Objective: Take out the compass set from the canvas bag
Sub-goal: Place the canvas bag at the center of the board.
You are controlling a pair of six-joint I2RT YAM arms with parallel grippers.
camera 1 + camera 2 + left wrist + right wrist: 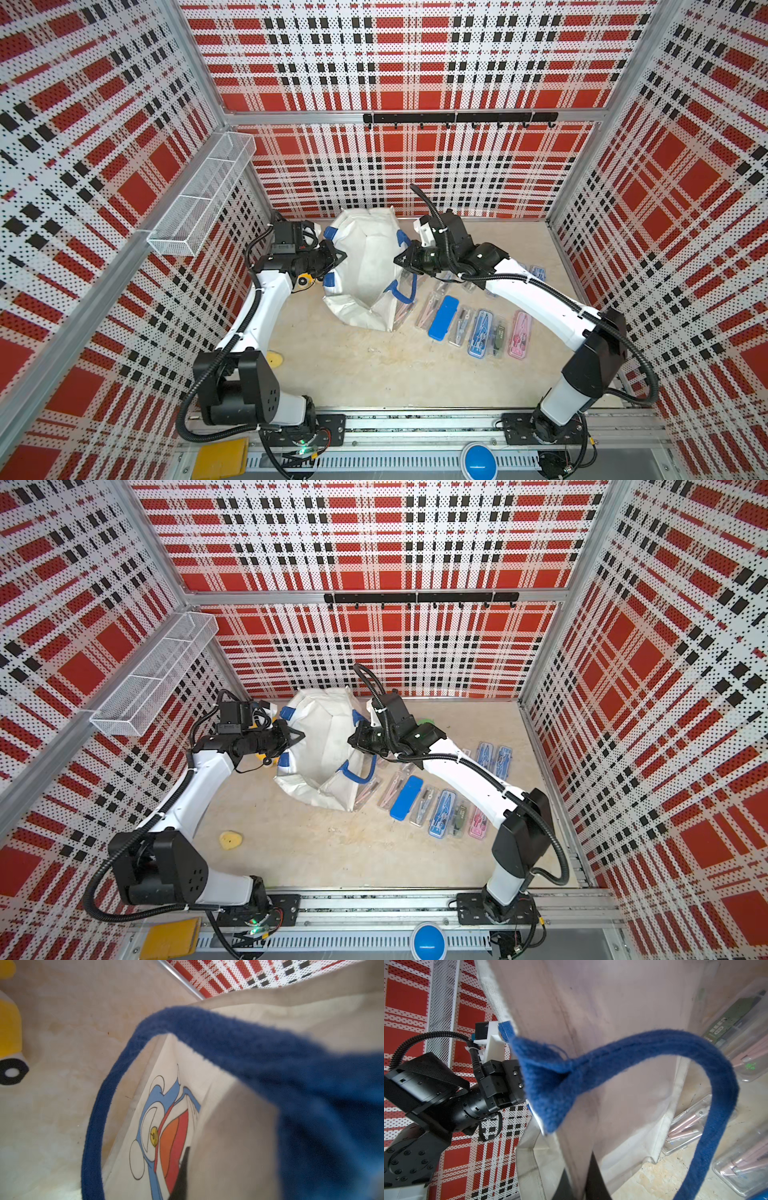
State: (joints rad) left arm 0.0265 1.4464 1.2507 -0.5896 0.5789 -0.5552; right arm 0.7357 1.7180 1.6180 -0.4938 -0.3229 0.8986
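Left jaws and right jaws clamp opposite rims of the canvas bag (365, 266), stretched crosswise between them on the tabletop (374, 374); its inside seems empty, compass sets (478, 328) lying under the right arm (540, 299).

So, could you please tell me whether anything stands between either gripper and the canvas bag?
Nothing visible does. The left gripper and the right gripper are each closed on the rim of the canvas bag, on opposite sides. The inside of the bag looks empty.
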